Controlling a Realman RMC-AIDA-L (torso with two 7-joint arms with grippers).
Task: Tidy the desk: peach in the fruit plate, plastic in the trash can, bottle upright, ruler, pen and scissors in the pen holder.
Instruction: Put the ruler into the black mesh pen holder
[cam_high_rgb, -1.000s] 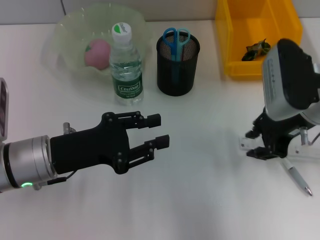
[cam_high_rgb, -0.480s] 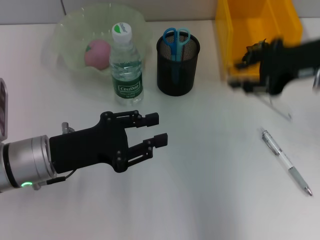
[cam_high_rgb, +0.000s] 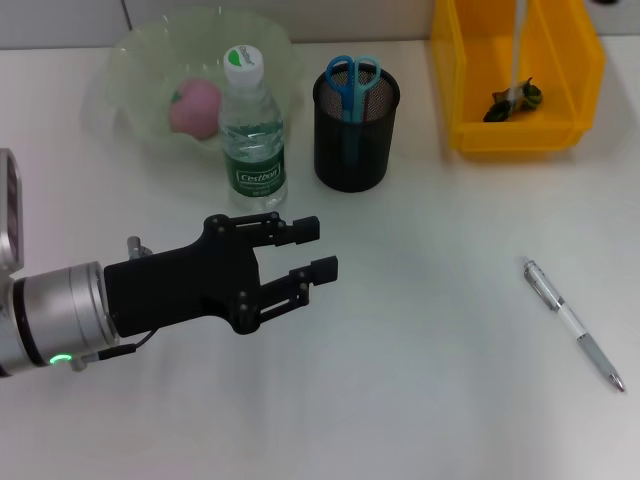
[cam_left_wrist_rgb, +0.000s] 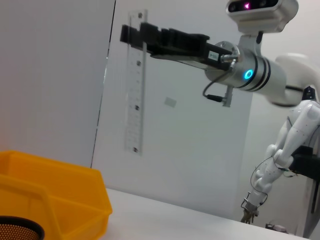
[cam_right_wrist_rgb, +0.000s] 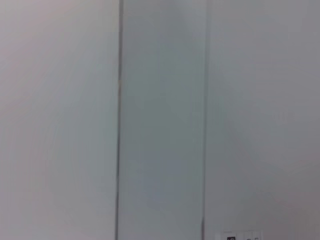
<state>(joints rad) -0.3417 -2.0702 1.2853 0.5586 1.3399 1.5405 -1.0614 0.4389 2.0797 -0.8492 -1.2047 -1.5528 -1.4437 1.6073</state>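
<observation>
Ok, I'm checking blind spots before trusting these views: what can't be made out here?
Right gripper: off the head view's top edge; only the left wrist view shows it, holding the ruler.
Right wrist view: wall and a bit of the ruler only.
Scissors blades: hidden inside the pen holder, head view.

"Cestbon" on bottle (cam_high_rgb: 253, 138) label

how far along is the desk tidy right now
Done: peach in the fruit plate, bottle upright, scissors in the pen holder, plastic in the trash can. In hand: ruler held high by the right tool. Left: pen on the desk.
</observation>
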